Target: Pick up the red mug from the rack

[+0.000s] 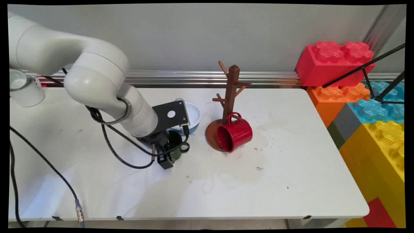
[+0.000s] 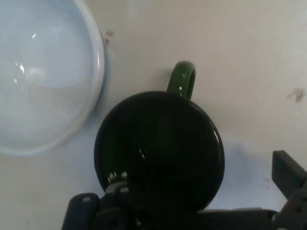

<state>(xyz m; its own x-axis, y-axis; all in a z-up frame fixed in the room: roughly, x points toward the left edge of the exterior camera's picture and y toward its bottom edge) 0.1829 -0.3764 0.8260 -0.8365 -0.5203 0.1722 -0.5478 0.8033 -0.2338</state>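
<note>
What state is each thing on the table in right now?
Green mug: upright, under the end effector, one finger outside its wall.
Light blue bowl: upright, empty, next to the green mug.
Red mug: hanging by its handle from a low peg of the mug tree.
Brown mug tree: upright, other pegs bare.

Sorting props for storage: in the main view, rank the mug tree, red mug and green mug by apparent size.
1. Mug tree, tallest by far.
2. Red mug, hanging tilted from the mug tree.
3. Green mug, though the gripper partly hides it, so its rank is unsure.
</note>
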